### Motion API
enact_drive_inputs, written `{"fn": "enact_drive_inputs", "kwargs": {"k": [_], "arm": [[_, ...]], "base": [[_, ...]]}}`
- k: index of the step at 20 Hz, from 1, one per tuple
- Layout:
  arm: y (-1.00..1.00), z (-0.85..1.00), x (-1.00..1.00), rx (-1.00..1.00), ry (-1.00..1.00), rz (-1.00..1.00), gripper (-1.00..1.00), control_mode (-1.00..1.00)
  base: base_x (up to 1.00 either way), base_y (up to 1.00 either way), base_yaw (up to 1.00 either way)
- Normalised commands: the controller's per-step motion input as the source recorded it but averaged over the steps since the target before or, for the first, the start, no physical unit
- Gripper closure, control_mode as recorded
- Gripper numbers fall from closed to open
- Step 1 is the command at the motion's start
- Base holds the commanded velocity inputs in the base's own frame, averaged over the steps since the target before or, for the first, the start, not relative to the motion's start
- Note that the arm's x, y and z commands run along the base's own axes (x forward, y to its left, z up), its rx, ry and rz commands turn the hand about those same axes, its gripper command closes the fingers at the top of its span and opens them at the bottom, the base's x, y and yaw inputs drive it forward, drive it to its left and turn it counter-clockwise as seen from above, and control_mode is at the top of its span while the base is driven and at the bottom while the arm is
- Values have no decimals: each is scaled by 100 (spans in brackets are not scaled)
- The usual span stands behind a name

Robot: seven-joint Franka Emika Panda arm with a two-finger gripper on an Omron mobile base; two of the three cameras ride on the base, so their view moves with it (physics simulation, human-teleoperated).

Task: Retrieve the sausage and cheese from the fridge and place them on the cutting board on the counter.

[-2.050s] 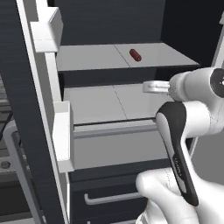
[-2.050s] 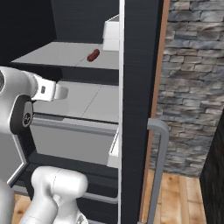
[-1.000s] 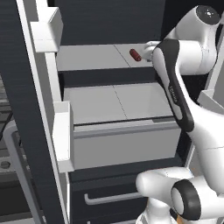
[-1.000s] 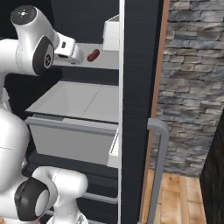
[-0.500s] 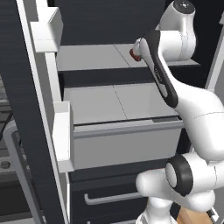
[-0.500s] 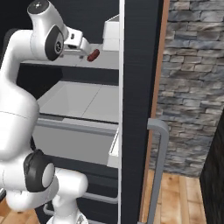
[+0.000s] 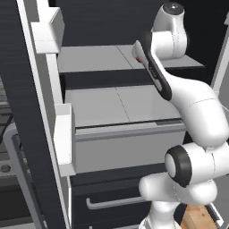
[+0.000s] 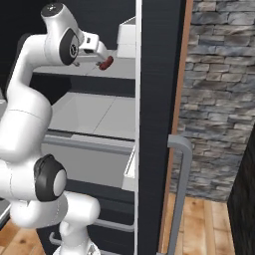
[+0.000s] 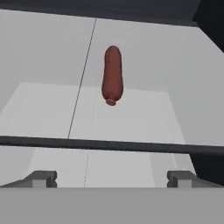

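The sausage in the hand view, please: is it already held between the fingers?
No, the sausage lies alone on the fridge shelf, well ahead of the open fingers.

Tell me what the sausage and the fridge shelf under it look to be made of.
Sausage: smooth dark red skin with a dull sheen and rounded ends, probably a cured meat casing. Shelf: flat, matte light grey, with a thin seam line; likely plastic or painted metal, but the rendering leaves that open.
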Motion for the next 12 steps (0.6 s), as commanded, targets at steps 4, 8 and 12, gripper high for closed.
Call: {"fn": "enact_drive_inputs", "kwargs": {"k": [4, 8, 12], "arm": [[0, -18, 41, -1, 0, 2, -100, -100], [-5, -9, 44, 0, -1, 3, -100, -100], [-2, 0, 51, 0, -1, 5, -100, -100]], "base": [[0, 0, 0], [0, 0, 0], [0, 0, 0]]}}
